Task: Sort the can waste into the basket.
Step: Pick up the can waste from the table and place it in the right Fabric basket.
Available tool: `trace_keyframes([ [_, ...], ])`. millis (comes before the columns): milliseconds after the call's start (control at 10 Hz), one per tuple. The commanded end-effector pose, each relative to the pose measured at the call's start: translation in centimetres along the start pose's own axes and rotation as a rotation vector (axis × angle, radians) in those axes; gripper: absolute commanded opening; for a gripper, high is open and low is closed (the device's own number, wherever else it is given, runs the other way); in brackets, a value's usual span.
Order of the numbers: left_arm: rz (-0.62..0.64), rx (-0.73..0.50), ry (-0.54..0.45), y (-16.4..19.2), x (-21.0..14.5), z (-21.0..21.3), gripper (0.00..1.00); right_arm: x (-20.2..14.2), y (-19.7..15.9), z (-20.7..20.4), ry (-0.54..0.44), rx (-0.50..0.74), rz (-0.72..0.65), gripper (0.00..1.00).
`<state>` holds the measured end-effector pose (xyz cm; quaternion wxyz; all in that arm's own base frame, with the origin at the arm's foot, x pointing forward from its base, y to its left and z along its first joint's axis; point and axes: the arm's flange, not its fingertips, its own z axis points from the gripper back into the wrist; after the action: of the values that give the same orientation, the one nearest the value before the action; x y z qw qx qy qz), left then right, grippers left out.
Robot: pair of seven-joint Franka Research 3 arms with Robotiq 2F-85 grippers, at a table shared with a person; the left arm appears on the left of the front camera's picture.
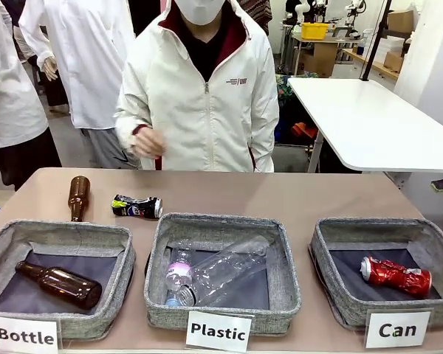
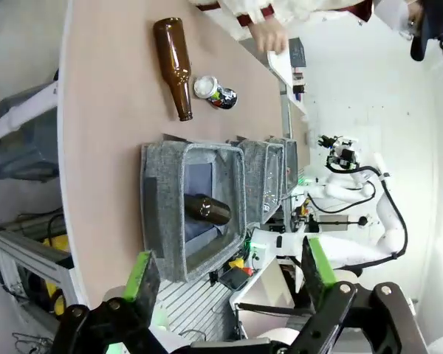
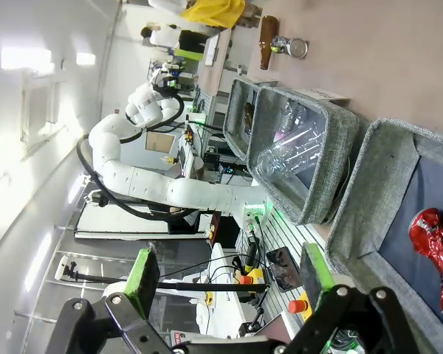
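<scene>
Hands both empty. My left hand point(image 2: 229, 265) has its green pads spread wide with nothing between them, and its camera looks along the row of baskets from the Bottle basket point(image 1: 124, 254) end. My right hand point(image 3: 229, 267) is the same, jaws wide apart and gripping nothing, looking along the row from the Can basket point(image 1: 331, 295) end.

Can status:
- red can point(image 1: 396, 276): crushed, lying on its side on the dark floor of the Can basket, right of the floor's middle. White card point(image 1: 396, 330) reading "Can" stands at that basket's near wall.
- black can point(image 1: 136, 206): yellow-green and white print, lying on its side on the bare surface point(image 1: 280, 193), beyond the baskets' far rims, roughly in line with the gap between the Bottle basket and the Plastic basket point(image 1: 221, 313). Well apart from the Can basket.

Other items:
- brown bottle point(image 1: 77, 197) lies on the surface just left of the black can, neck toward me, with a small gap between them.
- second brown bottle point(image 1: 59, 284) lies inside the Bottle basket.
- clear plastic bottles point(image 1: 225, 269) lie inside the Plastic basket.

Person stands at the far side in a white jacket. Person's hand point(image 1: 148, 140) is loosely curled in front of the jacket, above the far edge, touching nothing on the surface.
</scene>
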<state>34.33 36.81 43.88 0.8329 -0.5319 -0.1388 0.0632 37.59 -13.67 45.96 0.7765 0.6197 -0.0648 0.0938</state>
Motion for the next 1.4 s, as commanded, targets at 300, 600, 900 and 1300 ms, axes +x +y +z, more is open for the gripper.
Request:
trace_keyframes([
  [300, -0.167, 0.377, 0.185, -12.5, 4.4, -13.2, 1.00, 0.0, 0.2, 0.2, 0.008, 0.003, 0.018, 1.00],
  [600, -0.320, 0.625, 0.351, -19.1, 6.8, -25.5, 1.00, 0.0, 0.2, 0.2, 0.008, 0.003, 0.018, 1.00],
  [900, -0.438, 0.796, 0.432, -21.1, 7.3, -36.6, 1.00, 0.0, 0.2, 0.2, 0.008, 0.003, 0.018, 1.00],
  [1300, -0.489, 0.783, 0.452, -21.6, 6.9, -40.3, 1.00, 0.0, 0.2, 0.2, 0.008, 0.003, 0.018, 1.00],
])
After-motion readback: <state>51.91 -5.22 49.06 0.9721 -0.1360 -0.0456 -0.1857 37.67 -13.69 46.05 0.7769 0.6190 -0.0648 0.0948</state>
